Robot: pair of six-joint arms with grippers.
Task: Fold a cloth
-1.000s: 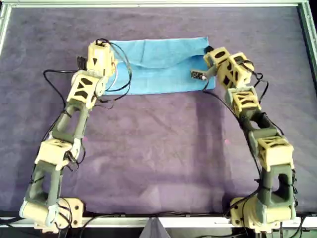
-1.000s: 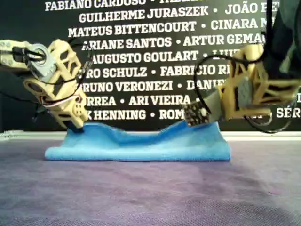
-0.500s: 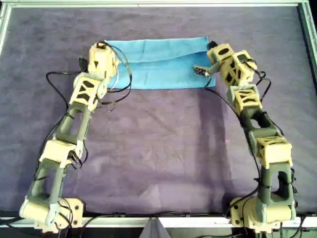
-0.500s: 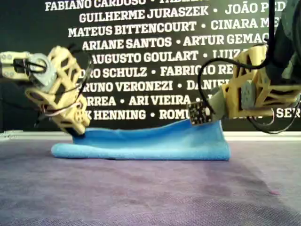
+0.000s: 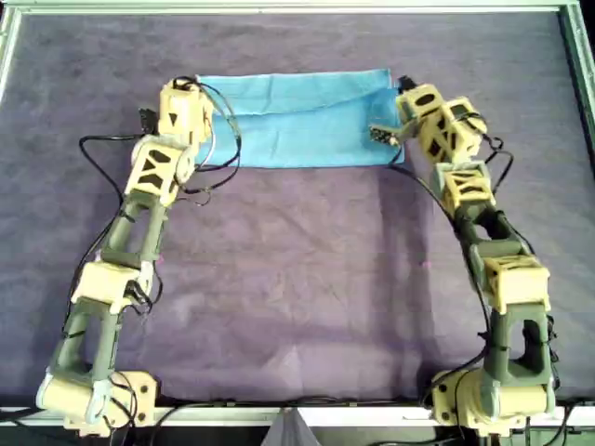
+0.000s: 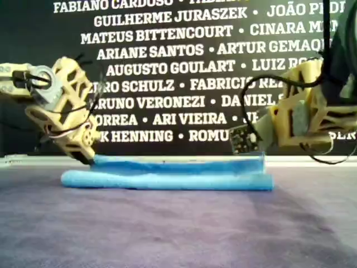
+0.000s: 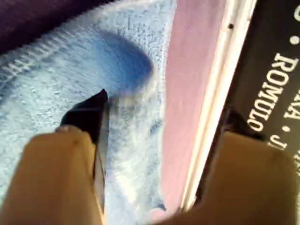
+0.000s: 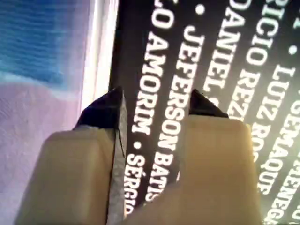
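Overhead: the cloth (image 5: pixel 302 121) lies flat near the far edge of the purple mat (image 5: pixel 297 279), already doubled over into a long strip, with its long axis running left-right across the view. The left gripper (image 5: pixel 181 98) sits at the strip's left end in this view and the right gripper (image 5: pixel 402 104) at its right end, so each arm has one short end right at hand and neither is clearly nearer. Any next fold would probably go along that long axis, one end carried toward the other.

Exterior: the cloth (image 6: pixel 167 173) reads as two stacked layers, the upper one set a bit back from the rolled front edge and fairly smooth. The left gripper (image 6: pixel 83 156) is down at the end on the exterior view's left, apparently touching it; the right gripper (image 6: pixel 248 139) hangs just above the other end.

Left wrist: the left gripper (image 7: pixel 154 126) has its jaws apart, with the fuzzy blue terry and its stitched hem right under them and nothing pinched.

Right wrist: the right gripper (image 8: pixel 154 105) is spread too, with nothing in it, pointing mostly at the lettered banner (image 8: pixel 211 70) with just a bit of cloth showing beside it.
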